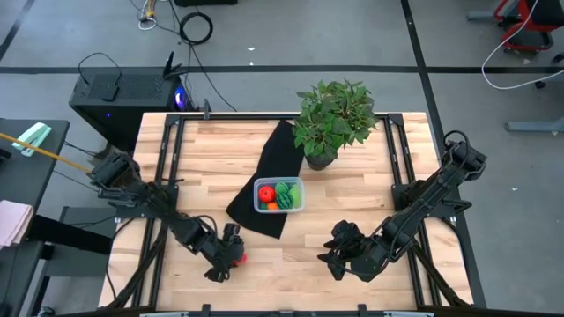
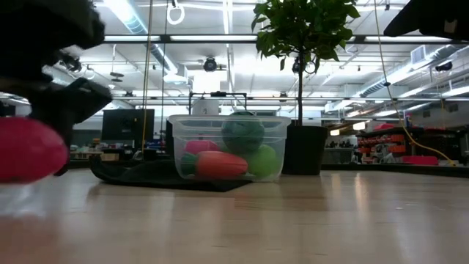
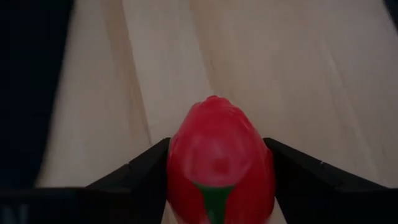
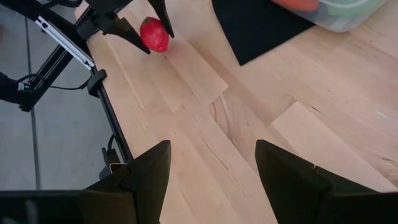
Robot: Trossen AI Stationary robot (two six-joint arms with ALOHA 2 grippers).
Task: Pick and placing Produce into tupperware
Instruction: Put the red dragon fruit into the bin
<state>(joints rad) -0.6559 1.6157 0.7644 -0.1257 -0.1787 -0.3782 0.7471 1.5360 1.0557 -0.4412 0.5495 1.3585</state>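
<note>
The left hand (image 1: 231,253) pinches the red fruit (image 1: 238,256) low over the bench (image 1: 300,264); the tupperware (image 1: 278,195) lies toward one o'clock. The right hand (image 1: 337,255) waits spread.

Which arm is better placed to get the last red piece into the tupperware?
Left. The left gripper already has its fingers around the red produce piece, near the tupperware. The right gripper is open, holding nothing.

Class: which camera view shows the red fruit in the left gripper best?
The left wrist view: the red fruit fills its lower middle, clamped between both fingers. High shows a sliver, low a blurred edge, right wrist a small distant shape.
</note>
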